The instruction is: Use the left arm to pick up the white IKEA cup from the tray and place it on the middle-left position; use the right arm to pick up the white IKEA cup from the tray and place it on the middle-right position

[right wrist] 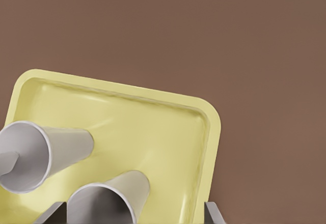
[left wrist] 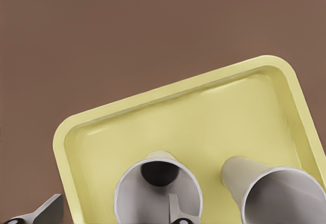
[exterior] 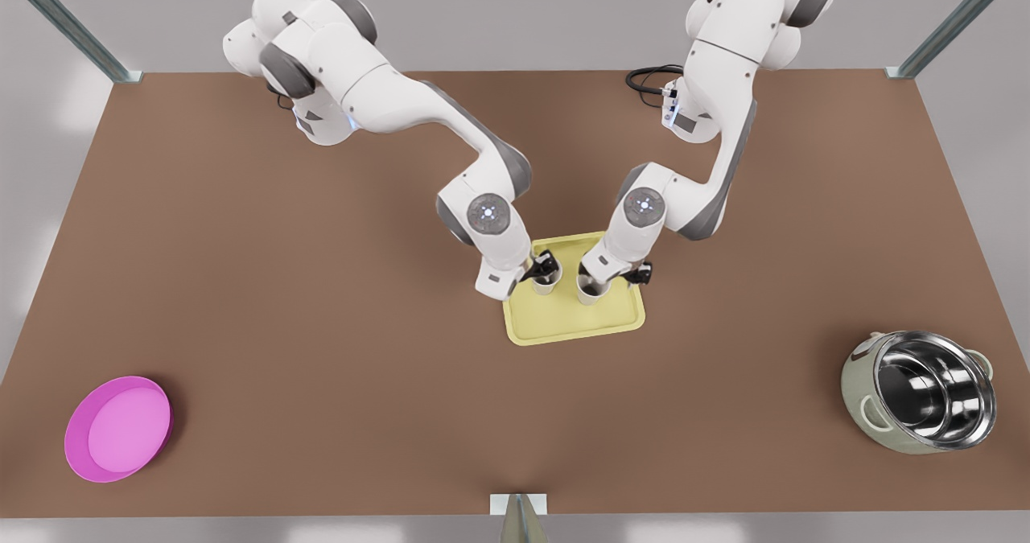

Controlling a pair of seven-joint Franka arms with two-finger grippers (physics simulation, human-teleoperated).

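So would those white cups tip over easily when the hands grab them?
Probably somewhat. The left cup looks tall and tapers to a narrow base, so a sideways nudge could tip it. It seems thin-walled and likely light. The left hand straddles its rim, one finger inside.

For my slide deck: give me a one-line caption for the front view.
Both grippers, left and right, reach two white cups on the yellow tray.

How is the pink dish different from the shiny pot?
The pink dish is flat, shallow and plain pink; the pot is deep, with a mirror-like metal inside and pale green outside. The dish lies at the front view's left, the pot at its right, upright. Both are round and rest on the table.
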